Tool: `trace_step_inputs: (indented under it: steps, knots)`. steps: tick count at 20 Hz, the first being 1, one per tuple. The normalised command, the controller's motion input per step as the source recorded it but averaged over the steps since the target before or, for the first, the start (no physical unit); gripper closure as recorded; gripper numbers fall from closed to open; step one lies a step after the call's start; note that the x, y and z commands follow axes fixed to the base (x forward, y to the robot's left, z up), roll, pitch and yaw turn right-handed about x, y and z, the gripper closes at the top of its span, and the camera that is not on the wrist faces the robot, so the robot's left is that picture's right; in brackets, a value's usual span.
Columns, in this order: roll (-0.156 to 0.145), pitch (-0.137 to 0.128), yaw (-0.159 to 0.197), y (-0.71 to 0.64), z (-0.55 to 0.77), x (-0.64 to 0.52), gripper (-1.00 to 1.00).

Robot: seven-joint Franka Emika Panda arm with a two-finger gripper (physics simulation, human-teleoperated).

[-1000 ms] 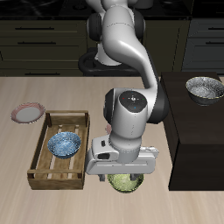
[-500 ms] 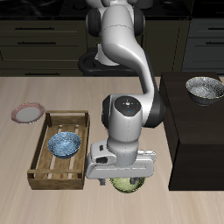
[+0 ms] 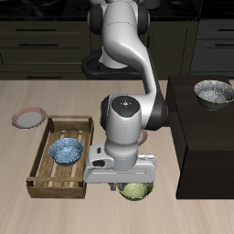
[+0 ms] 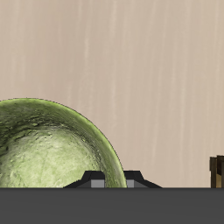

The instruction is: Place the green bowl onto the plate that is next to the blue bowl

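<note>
The green bowl (image 3: 135, 190) sits on the surface near its front edge beneath our gripper (image 3: 133, 183); we cannot tell whether the fingers grip it. The plate (image 3: 29, 117) waits, well apart.

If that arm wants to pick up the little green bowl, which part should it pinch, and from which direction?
Probably the rim, coming straight down from above. The green bowl sits upright and open on the table, so its thin edge is the only part two fingers could close over: one inside, one outside. The gripper already hangs just above it.
</note>
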Motion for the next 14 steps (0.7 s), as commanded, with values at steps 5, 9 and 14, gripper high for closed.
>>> trace_step_inputs:
  steps: [5,9,14]
  knots:
    - [0.019,-0.071,-0.011,0.02,0.36,-0.14,1.00]
    - [-0.006,-0.134,0.006,-0.11,0.54,-0.19,1.00]
    - [0.018,-0.109,0.020,-0.26,0.54,-0.29,1.00]
